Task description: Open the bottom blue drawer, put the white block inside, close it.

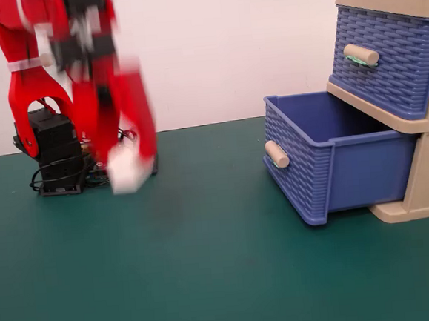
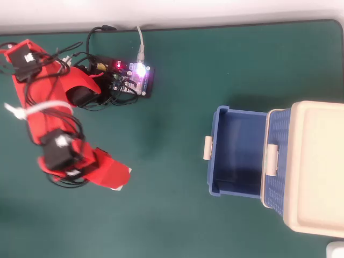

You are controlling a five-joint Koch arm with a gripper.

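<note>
Block (image 1: 129, 167) white, blurred, clamped between the red fingers of the end effector (image 1: 129, 161) and clear of the green table (image 1: 224, 279) in the fixed view. Overhead view: only a sliver of white block (image 2: 124, 173) shows past the fingertips, at roughly 9 o'clock from the cabinet and well apart from it. Long axis of the block cannot be told; blur and the fingers hide most of it. Fingers point toward about 4 o'clock in the overhead view. Bottom blue drawer (image 1: 333, 158) pulled out, open toward 9 o'clock overhead, plain beige handle (image 1: 276, 154) on its front, interior empty. Upper blue drawer (image 1: 385, 58) shut in the beige cabinet (image 2: 317, 166). Lit circuit board (image 2: 134, 78) at 12 o'clock from the end effector.
</note>
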